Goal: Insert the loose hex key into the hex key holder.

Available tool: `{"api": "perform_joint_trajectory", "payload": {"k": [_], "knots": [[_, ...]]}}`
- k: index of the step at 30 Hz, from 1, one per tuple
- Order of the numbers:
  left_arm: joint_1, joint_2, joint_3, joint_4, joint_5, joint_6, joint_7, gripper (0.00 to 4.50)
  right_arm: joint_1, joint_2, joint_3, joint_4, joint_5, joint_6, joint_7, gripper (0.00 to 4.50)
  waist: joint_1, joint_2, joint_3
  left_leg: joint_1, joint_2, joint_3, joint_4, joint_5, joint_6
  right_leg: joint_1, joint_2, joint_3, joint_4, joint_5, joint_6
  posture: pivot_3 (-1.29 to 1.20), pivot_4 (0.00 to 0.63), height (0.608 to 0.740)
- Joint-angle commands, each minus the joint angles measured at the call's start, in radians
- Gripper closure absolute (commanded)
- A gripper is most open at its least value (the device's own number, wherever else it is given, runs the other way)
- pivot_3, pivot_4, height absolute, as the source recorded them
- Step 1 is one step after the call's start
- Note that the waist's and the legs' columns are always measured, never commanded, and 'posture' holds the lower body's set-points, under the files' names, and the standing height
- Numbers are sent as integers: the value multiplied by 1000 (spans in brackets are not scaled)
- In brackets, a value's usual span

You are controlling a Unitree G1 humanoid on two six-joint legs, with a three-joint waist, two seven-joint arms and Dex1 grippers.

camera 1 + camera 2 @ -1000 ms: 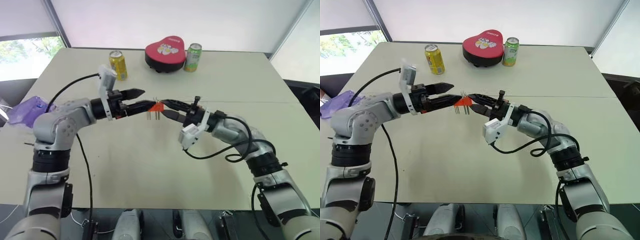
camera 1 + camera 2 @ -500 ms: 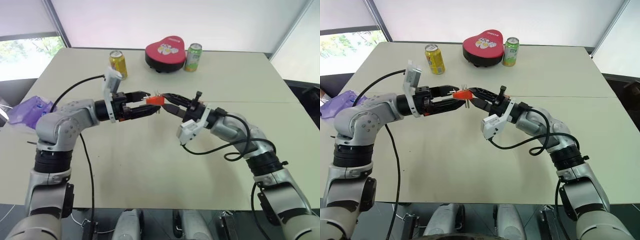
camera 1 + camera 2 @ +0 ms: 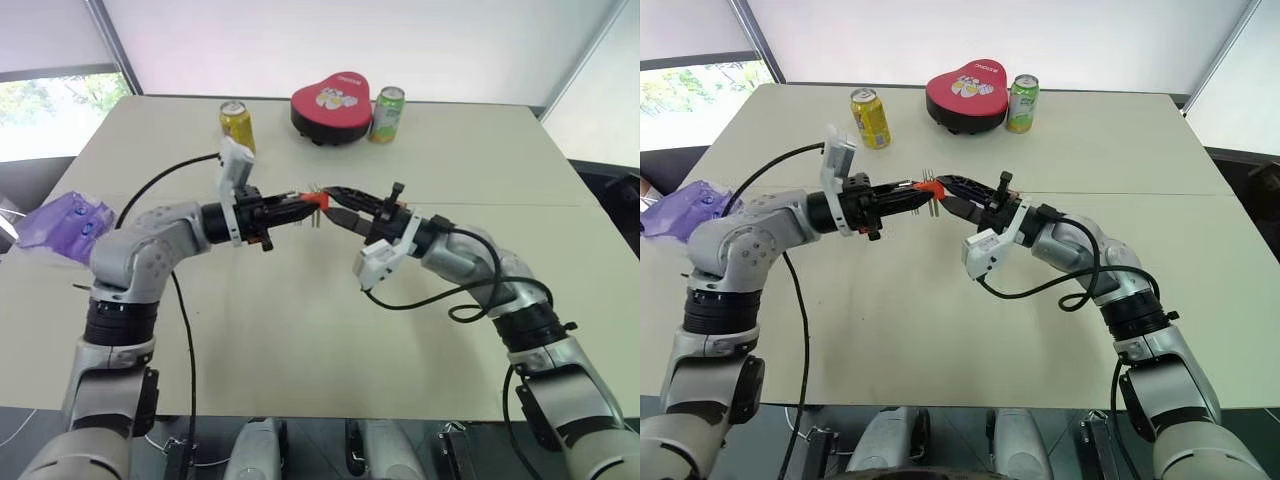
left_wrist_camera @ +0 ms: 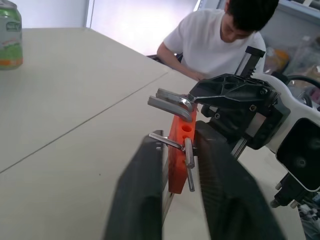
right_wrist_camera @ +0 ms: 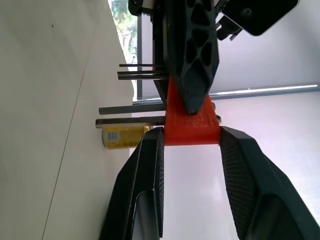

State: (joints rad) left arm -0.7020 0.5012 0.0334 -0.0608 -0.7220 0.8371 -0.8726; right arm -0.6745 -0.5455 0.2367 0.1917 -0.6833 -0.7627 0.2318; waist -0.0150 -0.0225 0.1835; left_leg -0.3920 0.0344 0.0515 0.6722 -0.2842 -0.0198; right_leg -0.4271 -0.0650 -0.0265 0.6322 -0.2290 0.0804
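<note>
**benchrat:** While both arms hang out over the worktop (image 3: pixel 300 340), the hex key holder (image 4: pixel 179 150) sits up in the air between them, nowhere near the surface. The left gripper (image 4: pixel 180 165) is clamped shut on it, fingers squeezing the orange block from both sides, one small key pinched in alongside. The right gripper (image 5: pixel 191 137) has its fingers against the other end of the same block, so it's gripping too.

**torx_tom:** And the loose hex key? I can't pick it out. There are several metal keys sticking out of the block, and I can't tell whether any of them is the loose one.

**benchrat:** Same here. My worry is the two-handed hold. If either arm drifts while both are clamped, the block twists or pops out, and it's a long drop.

**torx_tom:** Also those protruding keys are right by the fingers. A snag could lever one out of its slot.

**benchrat:** Far off, the yellow can (image 3: pixel 236 127), green can (image 3: pixel 387 114) and heart-shaped tin (image 3: pixel 333 102) look safe. There's a person (image 4: pixel 220 40) seated past the right edge, though.
</note>
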Motion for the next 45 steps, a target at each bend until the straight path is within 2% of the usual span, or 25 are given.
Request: {"api": "perform_joint_trajectory", "payload": {"k": [1,8,10,11,15,19,21,24,26,29,32,39,45], "knots": [[-17,-2,3,-9,4,-14,-8,4472,-17,-8,-7,-50,16,-1,-14,3476,0,0,0,0,0,0,0,0,0,0,0,0,0,0,0,0,150,740],[-4,0,-8,-17,24,-20,-12,4472,-12,-14,-1,-57,36,9,-2,3476,0,0,0,0,0,0,0,0,0,0,0,0,0,0,0,0,150,740],[-2,1,-9,-18,27,-25,-12,4500,-8,-14,2,-56,58,11,15,2442,0,0,0,0,0,0,0,0,0,0,0,0,0,0,0,0,150,740],[0,2,-10,-21,30,-29,-13,4500,-7,-15,3,-56,65,12,22,2102,0,0,0,0,0,0,0,0,0,0,0,0,0,0,0,0,150,740],[8,12,-24,-30,74,-81,-18,4500,-9,-20,5,-56,69,21,37,34,0,0,0,0,0,0,0,0,0,0,0,0,0,0,0,0,150,740],[32,16,-48,-23,174,-211,-15,4500,-1,-44,2,-41,132,60,117,34,1,0,0,0,0,0,0,0,0,0,0,0,0,0,0,0,150,740],[43,8,-43,-21,191,-243,-4,4500,19,-56,-23,-32,252,183,233,34,1,0,0,0,0,0,0,0,0,0,0,0,0,0,0,0,150,740],[59,1,-33,-30,206,-274,11,4500,45,-59,-114,-87,518,578,444,34,6,0,0,0,0,0,0,0,0,1,0,0,-1,0,0,0,150,740],[68,3,-34,-36,216,-290,14,4500,45,-78,-160,-147,632,853,544,34,6,0,0,0,0,0,1,0,1,1,0,0,0,0,0,0,150,740],[81,-7,-26,-46,214,-296,30,4500,38,-147,-181,-190,685,1173,636,34,7,0,0,-1,0,-2,2,-1,3,1,-1,0,0,0,0,0,150,740],[88,-10,-26,-52,217,-307,38,4500,43,-204,-161,-214,704,1347,689,34,5,1,0,0,1,-2,2,-2,3,1,0,-1,0,0,0,0,150,740],[100,-20,-31,-66,222,-319,57,4500,64,-271,-81,-181,646,1414,700,34,3,1,0,-1,1,0,2,-2,4,1,1,0,-1,0,0,0,150,740],[108,-20,-34,-81,223,-316,65,4500,45,-243,-54,-95,619,1394,654,34,5,0,0,-1,0,1,2,-2,4,1,1,0,-1,0,0,0,150,740]]}}
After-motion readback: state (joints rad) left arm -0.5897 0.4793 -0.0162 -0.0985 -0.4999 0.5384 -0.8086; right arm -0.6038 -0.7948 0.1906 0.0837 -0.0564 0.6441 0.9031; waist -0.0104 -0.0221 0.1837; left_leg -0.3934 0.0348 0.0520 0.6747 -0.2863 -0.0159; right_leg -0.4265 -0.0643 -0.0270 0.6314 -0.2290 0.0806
